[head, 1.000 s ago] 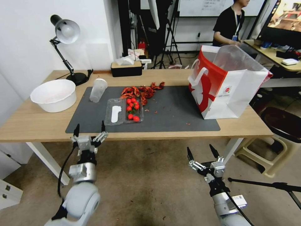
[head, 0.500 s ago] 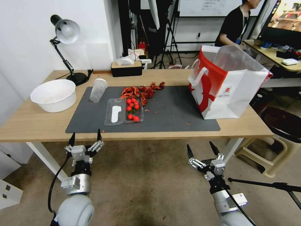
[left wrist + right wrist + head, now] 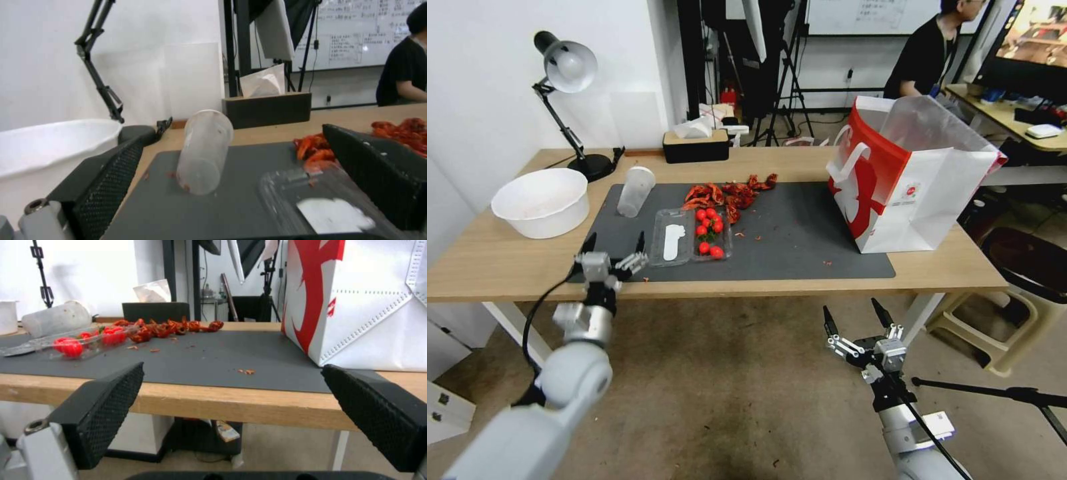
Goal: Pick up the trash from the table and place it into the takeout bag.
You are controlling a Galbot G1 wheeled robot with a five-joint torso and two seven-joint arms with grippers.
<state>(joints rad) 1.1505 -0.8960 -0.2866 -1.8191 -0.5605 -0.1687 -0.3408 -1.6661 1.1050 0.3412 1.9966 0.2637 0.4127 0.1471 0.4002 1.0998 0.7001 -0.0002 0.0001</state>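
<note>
On the table [image 3: 507,270] lies a dark grey mat [image 3: 800,247]. A frosted plastic cup [image 3: 635,191] [image 3: 203,151] lies on its side at the mat's far left. Beside it are a heap of red shells [image 3: 730,192] [image 3: 171,327] and an open clear box of cherry tomatoes [image 3: 690,237] [image 3: 84,338]. A white round bowl [image 3: 542,201] stands left of the mat. The takeout bag [image 3: 907,180] [image 3: 369,303] stands upright at the right, mouth open. My left gripper [image 3: 614,239] hovers open over the mat's near left corner, pointing at the cup. My right gripper [image 3: 851,309] [image 3: 232,369] hangs open in front of the table's front edge.
A desk lamp [image 3: 567,67] and a black tissue box [image 3: 696,143] stand along the table's far edge. A beige stool [image 3: 994,327] and a tripod leg [image 3: 994,392] are on the floor to the right. Small red crumbs dot the mat.
My left arm has risen and moved forward, from in front of the table's front edge to over the mat's near left corner. The right gripper has hardly moved.
</note>
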